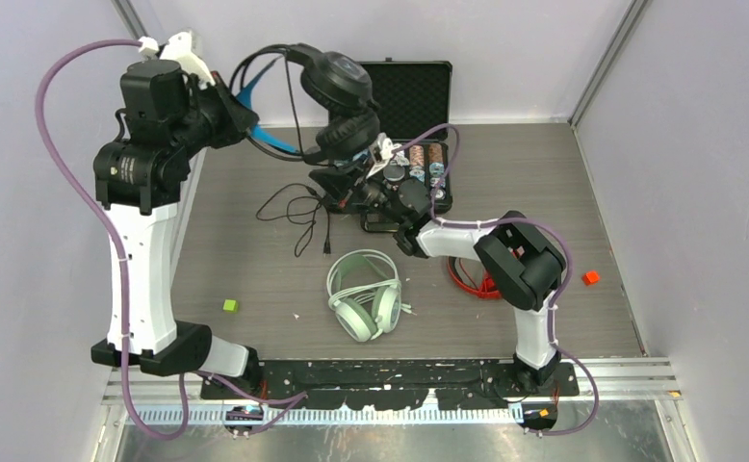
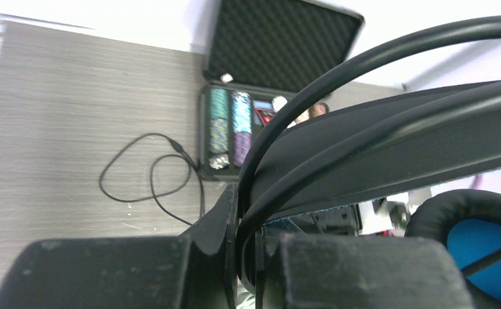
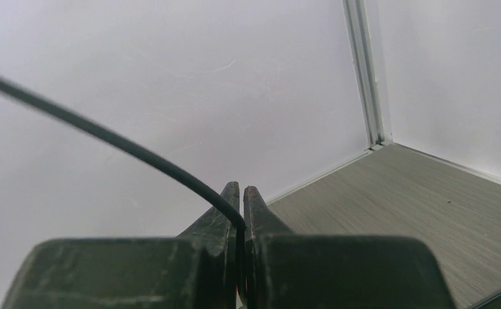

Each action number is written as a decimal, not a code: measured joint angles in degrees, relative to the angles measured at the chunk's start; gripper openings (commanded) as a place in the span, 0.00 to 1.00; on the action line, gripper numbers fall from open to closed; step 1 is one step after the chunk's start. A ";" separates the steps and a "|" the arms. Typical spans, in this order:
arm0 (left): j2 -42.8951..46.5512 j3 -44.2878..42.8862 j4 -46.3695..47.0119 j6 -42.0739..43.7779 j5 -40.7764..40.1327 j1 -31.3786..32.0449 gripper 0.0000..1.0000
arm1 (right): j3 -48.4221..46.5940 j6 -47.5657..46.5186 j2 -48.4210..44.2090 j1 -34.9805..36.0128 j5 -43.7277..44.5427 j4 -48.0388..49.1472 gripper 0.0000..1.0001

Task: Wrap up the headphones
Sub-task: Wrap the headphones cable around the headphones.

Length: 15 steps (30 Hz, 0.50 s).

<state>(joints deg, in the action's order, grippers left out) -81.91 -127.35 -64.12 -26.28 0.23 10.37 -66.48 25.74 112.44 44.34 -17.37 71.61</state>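
Nearest my arm bases, the pale mint-green over-ear headphones (image 1: 363, 294) lie flat on the grey wood-grain table (image 1: 563, 192). The glossy red pair (image 1: 477, 286) shows only as a sliver behind the right arm's elbow.

Further out, the right gripper (image 3: 242, 193) is pinched tight on the thin black cable (image 3: 138, 154). It sits just below the ear cups of the bulky black headphones with the blue-lined headband (image 1: 337, 96), which hang in the air. The left gripper (image 2: 246, 222), high at the far left, is clamped narrow on their headband.

The move I expect turns on the slack. It lies in loose loops on the table to the left of the right gripper, between the two arms, so the right arm is the nearer one to carry it round the band.

Only the right wrist view shows the pinch; the top view hides it under the cups. The left wrist view adds the clamp on the band and, beyond, the open black foam-lined case of poker chips (image 2: 280, 51).
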 measured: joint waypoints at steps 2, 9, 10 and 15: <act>0.55 2.25 1.05 1.99 5.01 -0.02 0.00 | -0.74 1.25 0.00 -0.90 -0.44 -0.07 0.04; 3.76 14.01 4.57 9.57 19.82 -0.50 0.00 | -1.31 6.05 -0.59 -5.88 -4.42 1.11 0.13; 3.85 15.32 5.38 10.08 21.64 -0.63 0.00 | -1.01 6.62 -0.94 -6.69 -5.05 1.33 0.13; 3.82 20.00 9.64 12.76 30.80 -0.81 0.00 | 1.49 9.44 -3.13 -10.25 -8.57 3.21 0.14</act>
<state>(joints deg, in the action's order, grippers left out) -78.08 -107.35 -54.48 -13.52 31.03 9.56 -64.99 35.18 109.32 34.09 -25.93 74.83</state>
